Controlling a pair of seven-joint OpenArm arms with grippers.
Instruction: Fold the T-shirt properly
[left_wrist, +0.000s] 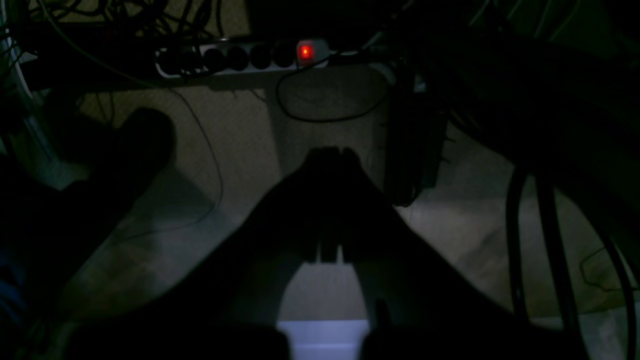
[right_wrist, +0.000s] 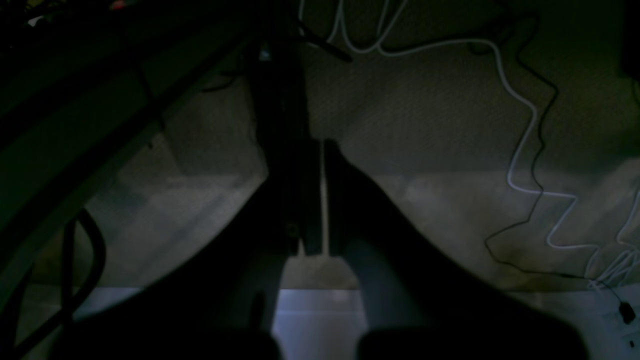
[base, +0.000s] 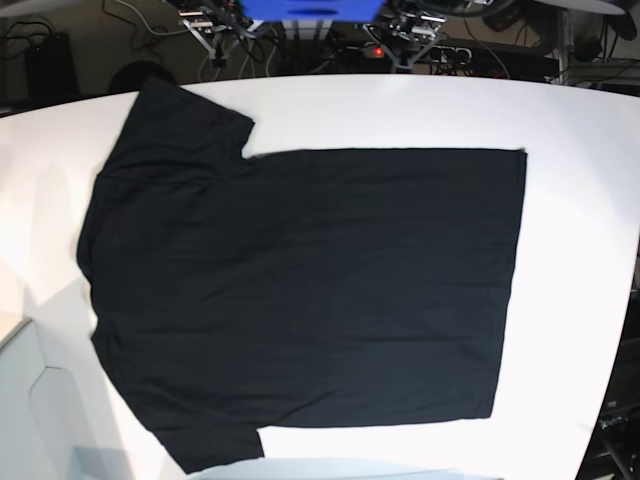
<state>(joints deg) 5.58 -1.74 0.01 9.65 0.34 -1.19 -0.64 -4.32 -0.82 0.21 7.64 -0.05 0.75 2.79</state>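
White tabletop (base: 580, 150) fills the base view, with a tangle of cables and equipment along its far edge. Spread flat across it lies the T-shirt (base: 300, 290), black and plain, collar end to the left, hem to the right, one sleeve pointing far-left and the other near-left. It looks fairly smooth, with only light wrinkles, and no edge is turned over anywhere that I can see.

Neither of my arms shows over the table. My left wrist view is dim and looks down at a floor with a power strip (left_wrist: 240, 57), its red switch glowing, and loose cables; my left gripper (left_wrist: 327, 155) shows as a dark outline with its fingertips pressed together and nothing between them. My right wrist view is just as dark, with a white cable (right_wrist: 525, 125) snaking over the floor; my right gripper (right_wrist: 320, 145) has its fingers nearly together, only a thin slit of light between them, holding nothing.

I judge that the folding has not begun. Every fold is left to do: both sleeves inward, then the body doubled over.
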